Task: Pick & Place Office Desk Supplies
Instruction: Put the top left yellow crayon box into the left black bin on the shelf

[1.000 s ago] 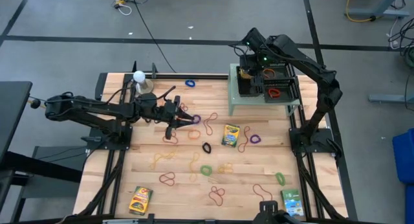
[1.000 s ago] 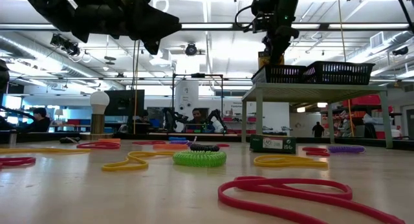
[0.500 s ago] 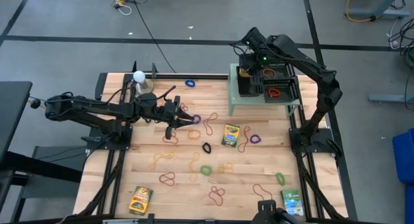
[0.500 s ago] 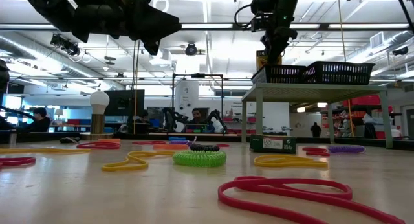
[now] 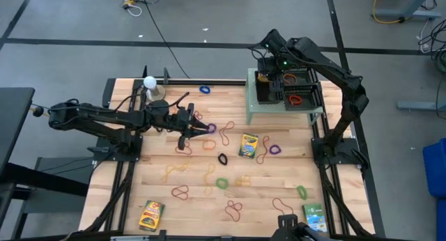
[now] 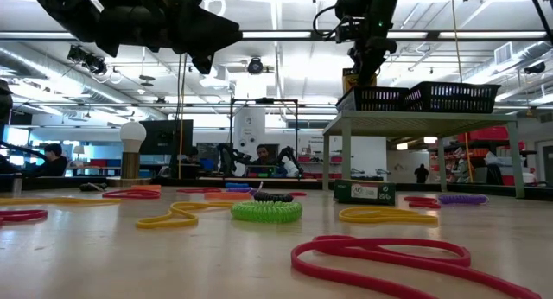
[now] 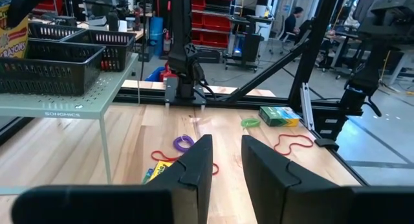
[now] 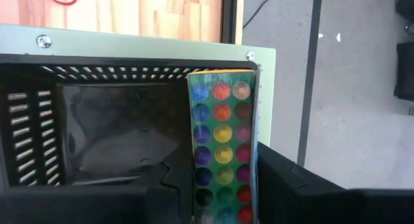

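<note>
Right pincer (image 5: 263, 79): raised over the left-hand black mesh basket (image 5: 270, 89) on the pale green stand (image 5: 282, 106) at the far right of the surface; its fingers are on either side of a crayon box (image 8: 223, 149) standing upright against the basket's wall. Whether they grip the box or have let go cannot be told.
Crayon box in basket: its dotted back panel, rows of coloured circles, faces the right wrist camera; its lower end sits between the dark fingers (image 8: 304, 185).
Second basket (image 5: 301, 90): just beside the first on the same stand, with a red rubber band (image 5: 295, 99) lying in it.
Left pincer (image 5: 187, 127): held above the middle of the wooden surface (image 5: 279, 171), fingers (image 7: 194, 166) parted with a narrow gap and nothing between them.
Other crayon boxes: one (image 5: 249, 145) near the centre, right of the left pincer; one (image 5: 151, 214) at the near left corner; a green-fronted one (image 5: 315, 217) at the near right corner.
Rubber bands: scattered loose over the surface, among them a purple loop (image 5: 272, 149) beside the central box, a black one (image 5: 223, 159), a green coil (image 5: 221, 183), a blue one (image 5: 205, 89) at the far edge, and red loops (image 5: 233, 211) near the front.
White ball on stand (image 5: 149, 83): far left corner, apart from the supplies.
</note>
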